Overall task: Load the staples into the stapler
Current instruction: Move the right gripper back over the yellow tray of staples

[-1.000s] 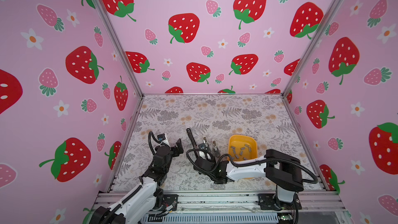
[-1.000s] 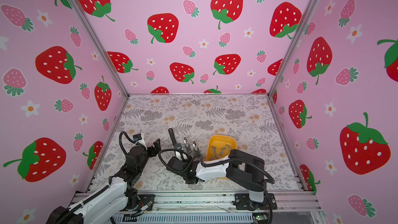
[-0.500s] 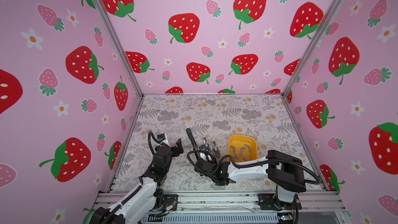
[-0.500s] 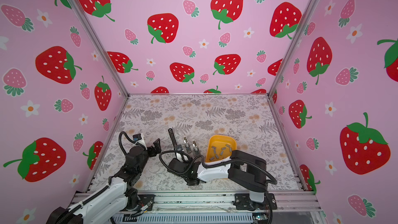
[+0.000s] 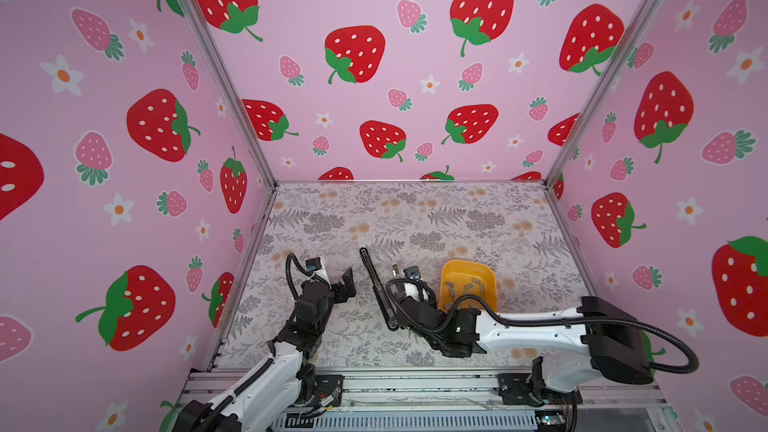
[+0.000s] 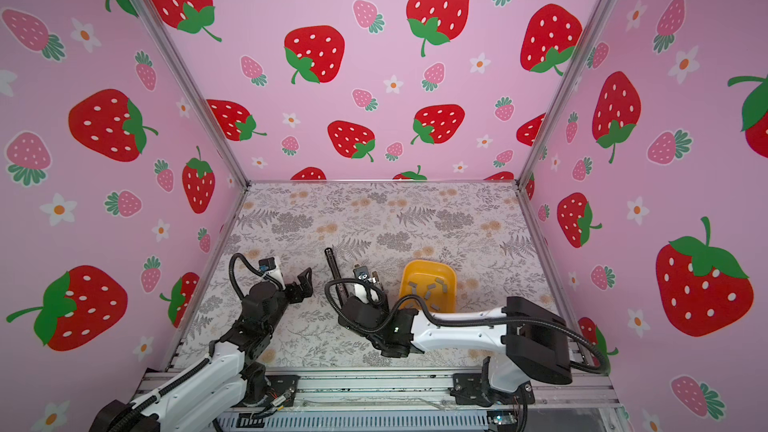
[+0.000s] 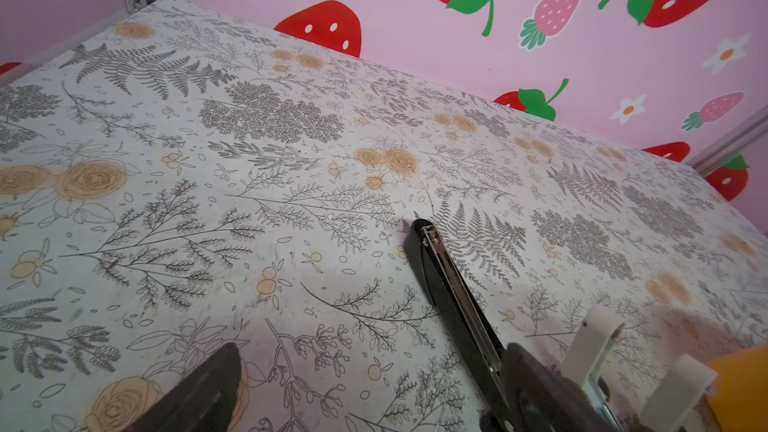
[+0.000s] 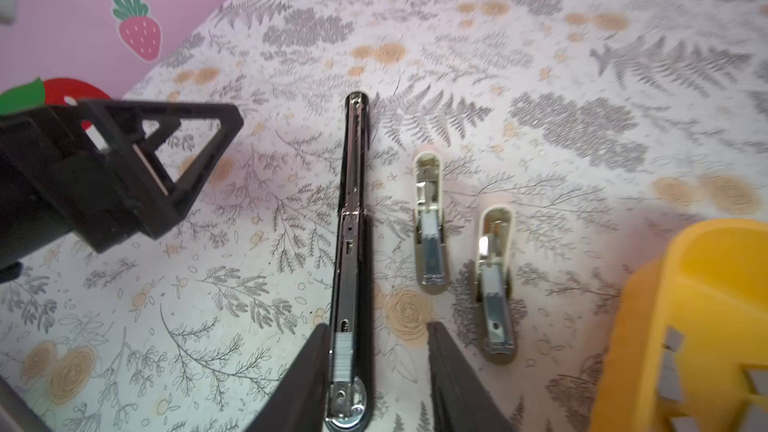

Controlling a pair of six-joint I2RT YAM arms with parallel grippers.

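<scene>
**Inspector:** State of the right tool [image 8: 376, 328]?

**Operator:** At the bottom of the right wrist frame. The jaws stand partly open astride the near end of the black stapler [image 8: 353, 201] and hold nothing.

**Inspector:** And the load?

**Operator:** One staple strip [image 8: 343, 357] lies in the stapler's open channel, between the fingers. The spare staples [image 8: 673, 344] sit in the yellow bin [image 8: 706, 268] at lower right.

**Inspector:** Is the strip seated?

**Operator:** It looks flat in the rail. I cannot tell whether the left-hand finger touches the stapler's edge.

**Inspector:** Then I advise opening wider before lifting, and rising straight. A sideways drag could tip the strip or slew the stapler on the table [image 8: 540, 76].

**Operator:** Two cream staplers [image 8: 430, 222] lie open just right of centre, near the path.

**Inspector:** Keep clear of them. The left tool [image 5: 347, 286]?

**Operator:** Mid-left in a top view. Its jaws are wide apart and empty, and it is off the stapler.

**Inspector:** It could steady the stapler's far tip, at upper centre, when the stapler is closed.
</scene>
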